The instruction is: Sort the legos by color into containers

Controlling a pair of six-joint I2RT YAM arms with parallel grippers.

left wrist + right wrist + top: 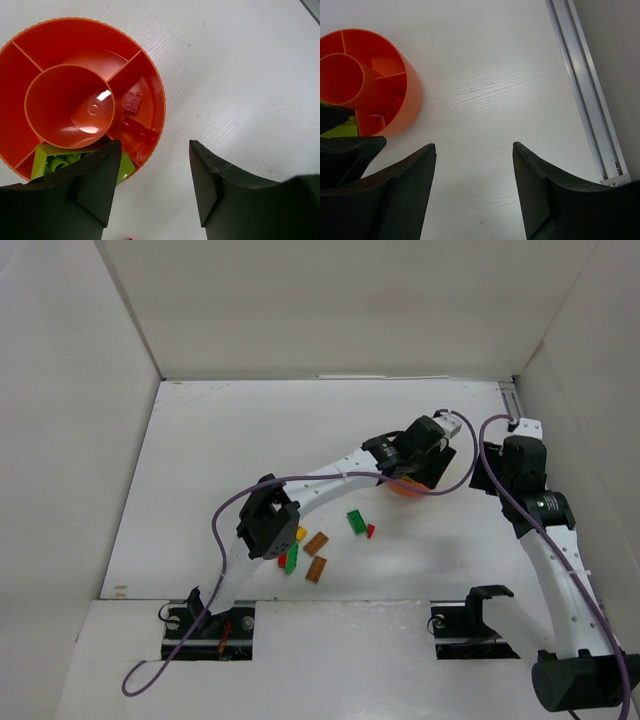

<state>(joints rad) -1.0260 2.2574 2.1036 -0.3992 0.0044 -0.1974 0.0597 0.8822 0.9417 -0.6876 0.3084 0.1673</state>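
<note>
The orange-red divided bowl (405,487) stands right of centre. In the left wrist view the bowl (75,40) holds a lime brick (54,161) in its near compartment and dark red bricks (133,103) in its right compartment. My left gripper (155,150) is open and empty, just above the bowl's near right rim; it also shows from above (425,472). My right gripper (474,150) is open and empty over bare table right of the bowl (367,85). Loose legos lie on the table: green (356,521), red (371,531), two brown (317,542), yellow (301,534).
More bricks, green (292,561) and red (283,560), lie partly under the left arm's elbow (267,520). An aluminium rail (585,95) runs along the table's right edge, close to the right gripper. White walls enclose the table on three sides.
</note>
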